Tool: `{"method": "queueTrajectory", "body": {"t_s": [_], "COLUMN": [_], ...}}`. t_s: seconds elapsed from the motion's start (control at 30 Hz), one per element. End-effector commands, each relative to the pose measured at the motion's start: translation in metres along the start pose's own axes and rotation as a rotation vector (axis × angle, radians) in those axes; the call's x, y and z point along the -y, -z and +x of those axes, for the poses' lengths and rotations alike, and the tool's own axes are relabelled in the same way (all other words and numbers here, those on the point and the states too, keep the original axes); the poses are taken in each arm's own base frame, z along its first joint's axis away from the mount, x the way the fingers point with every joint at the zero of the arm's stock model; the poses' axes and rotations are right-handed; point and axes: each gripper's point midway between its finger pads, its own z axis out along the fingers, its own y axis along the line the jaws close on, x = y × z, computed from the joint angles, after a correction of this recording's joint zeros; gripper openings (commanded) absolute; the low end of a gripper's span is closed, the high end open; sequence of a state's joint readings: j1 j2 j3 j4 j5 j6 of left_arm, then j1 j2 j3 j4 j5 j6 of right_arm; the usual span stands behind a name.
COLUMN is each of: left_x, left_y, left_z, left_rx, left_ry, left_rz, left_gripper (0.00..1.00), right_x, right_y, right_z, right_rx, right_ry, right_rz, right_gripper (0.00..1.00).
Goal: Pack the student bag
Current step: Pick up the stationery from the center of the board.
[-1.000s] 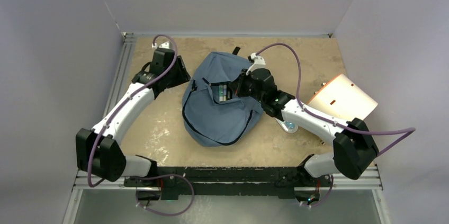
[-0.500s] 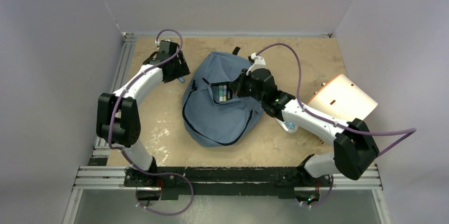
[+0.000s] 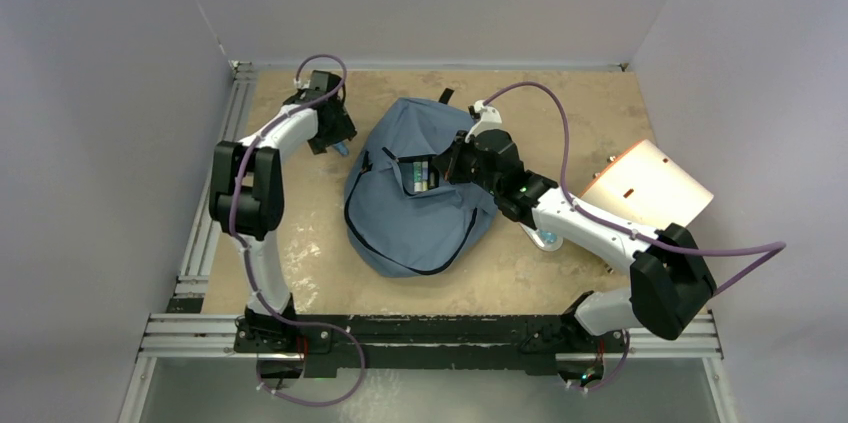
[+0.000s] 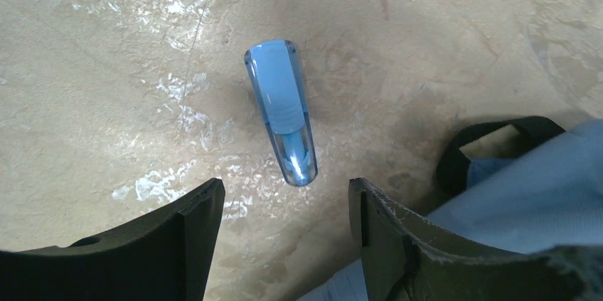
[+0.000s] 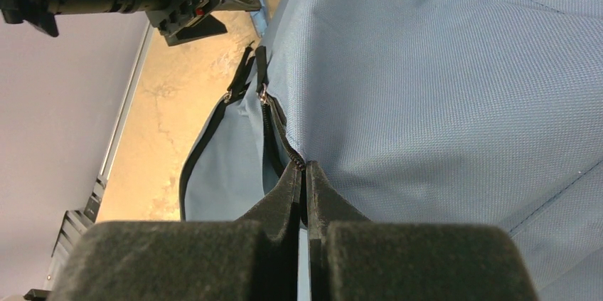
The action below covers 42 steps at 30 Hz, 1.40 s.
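Right gripper [image 5: 304,170] pinches student bag [image 3: 420,228] zipper [image 5: 278,130]; pocket [image 3: 399,165] holds coloured items [image 3: 423,179], perhaps pens; left gripper [image 4: 286,191] spread, empty.

One slate-blue backpack [image 3: 415,218], one light-blue capped marker [image 4: 281,112] just left of the backpack, one beige folder [image 3: 650,183] to its right, two robot arms, left arm [image 3: 262,158] and right arm [image 3: 590,225], flanking it
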State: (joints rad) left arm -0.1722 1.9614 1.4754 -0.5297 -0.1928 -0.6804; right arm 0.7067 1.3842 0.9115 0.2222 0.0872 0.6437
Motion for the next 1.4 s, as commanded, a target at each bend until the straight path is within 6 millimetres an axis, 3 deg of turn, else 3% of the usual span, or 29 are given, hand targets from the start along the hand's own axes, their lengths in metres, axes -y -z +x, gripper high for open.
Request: {"method": "queueTrajectory", "body": {"t_s": [0.0, 0.43, 0.83, 1.1, 1.37], "left_x": [0.002, -0.005, -0.015, -0.021, -0.019], "left_y": [-0.006, -0.035, -0.04, -0.015, 0.033], "left_z": [-0.015, -0.005, 0.006, -0.003, -0.005], "left_rx": [0.03, -0.012, -0.041, 0.019, 0.06], "left_ry": [0.037, -0.005, -0.046, -0.044, -0.042], "left_rz": [-0.035, -0.098, -0.105, -0.059, 0.032], "left_gripper": [0.64, 0.59, 0.39, 0.27, 0.23], "right_x": [-0.026, -0.024, -0.023, -0.021, -0.022], "right_y": [0.012, 0.011, 0.01, 0.009, 0.01], "right_z": [-0.018, -0.013, -0.011, -0.014, -0.019], "right_rx": [0.054, 0.041, 0.035, 0.044, 0.056], "right_ry": [-0.002, -0.001, -0.007, -0.001, 0.007], "right_rz": [-0.091, -0.09, -0.09, -0.073, -0.063], "right_gripper": [0.0, 0.0, 0.0, 0.0, 0.0]}}
